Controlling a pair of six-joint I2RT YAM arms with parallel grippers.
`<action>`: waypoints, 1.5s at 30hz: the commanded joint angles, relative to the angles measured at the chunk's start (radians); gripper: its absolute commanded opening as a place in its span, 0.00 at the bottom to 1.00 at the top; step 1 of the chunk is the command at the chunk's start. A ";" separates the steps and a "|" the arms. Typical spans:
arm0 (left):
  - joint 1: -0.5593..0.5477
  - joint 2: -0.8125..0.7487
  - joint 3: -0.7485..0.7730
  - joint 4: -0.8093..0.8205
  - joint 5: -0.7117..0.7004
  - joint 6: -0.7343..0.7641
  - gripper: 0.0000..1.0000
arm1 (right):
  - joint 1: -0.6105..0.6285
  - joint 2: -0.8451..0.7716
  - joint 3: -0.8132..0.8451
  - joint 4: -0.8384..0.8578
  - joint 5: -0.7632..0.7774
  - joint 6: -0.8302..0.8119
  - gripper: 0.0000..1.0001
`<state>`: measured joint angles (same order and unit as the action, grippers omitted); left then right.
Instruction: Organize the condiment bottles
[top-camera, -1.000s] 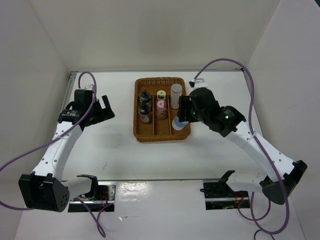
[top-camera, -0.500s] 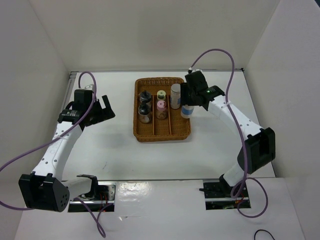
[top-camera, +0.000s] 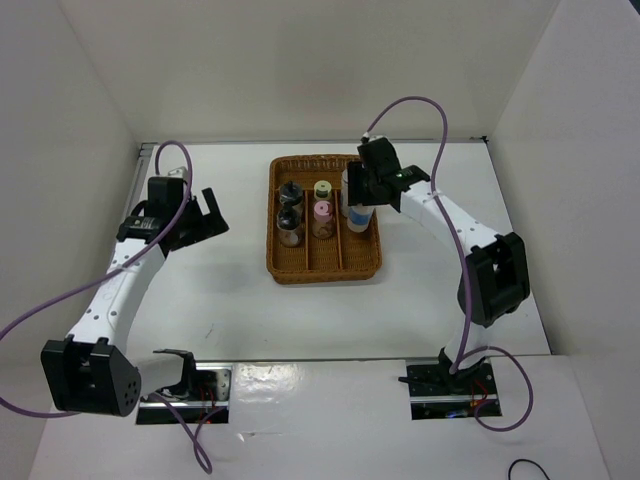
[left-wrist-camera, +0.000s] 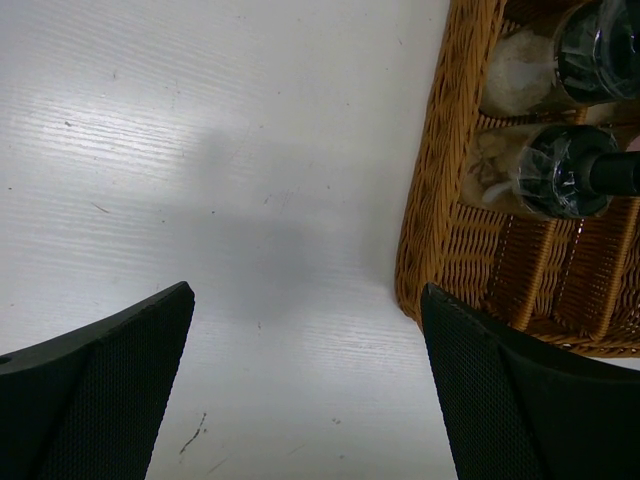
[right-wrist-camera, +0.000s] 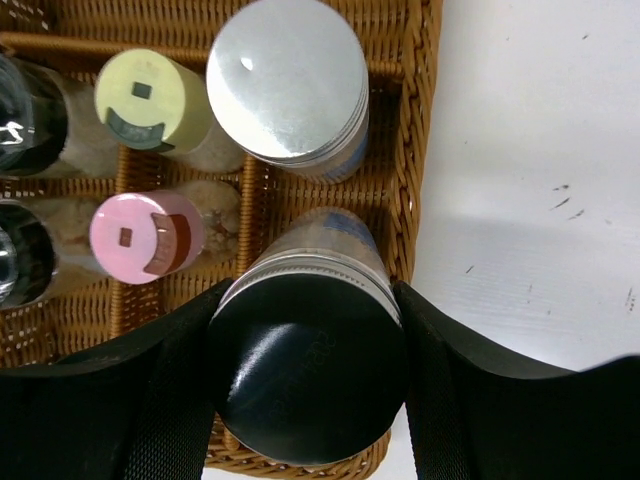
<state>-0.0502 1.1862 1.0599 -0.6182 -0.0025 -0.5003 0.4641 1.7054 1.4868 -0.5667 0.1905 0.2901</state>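
Observation:
A brown wicker tray (top-camera: 322, 274) holds two black-capped bottles (top-camera: 290, 194) in its left lane. A yellow-green-capped bottle (top-camera: 322, 188) and a pink-capped bottle (top-camera: 322, 211) stand in the middle lane. A silver-capped bottle (top-camera: 350, 178) stands at the far end of the right lane. My right gripper (top-camera: 368, 195) is shut on a sixth bottle (right-wrist-camera: 305, 368) with a silver-rimmed cap, its top dark in shade. It holds the bottle over the right lane, just in front of the silver-capped bottle (right-wrist-camera: 287, 78). My left gripper (top-camera: 205, 215) is open and empty, left of the tray.
White walls close in the table on the left, back and right. In the left wrist view the tray's near left corner (left-wrist-camera: 430, 200) lies just ahead of the right finger, with a black-capped bottle (left-wrist-camera: 560, 170) behind the rim. The tray's right rim (right-wrist-camera: 425, 120) borders bare table.
My right arm has swung away from the near right corner of the tray and carried the bottle further back, over the right lane. The left arm has barely moved.

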 joint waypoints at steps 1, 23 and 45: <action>0.010 0.016 0.022 0.041 0.010 0.003 1.00 | 0.005 0.025 0.056 0.097 0.004 -0.005 0.50; 0.019 0.026 0.031 0.051 0.050 0.022 1.00 | 0.036 0.106 -0.053 0.168 0.055 -0.014 0.96; 0.019 -0.043 0.040 0.041 0.107 0.069 1.00 | 0.148 -0.446 -0.240 0.065 0.233 0.060 0.99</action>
<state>-0.0357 1.1820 1.0607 -0.5983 0.0742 -0.4614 0.6136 1.2980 1.3109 -0.5022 0.3748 0.3218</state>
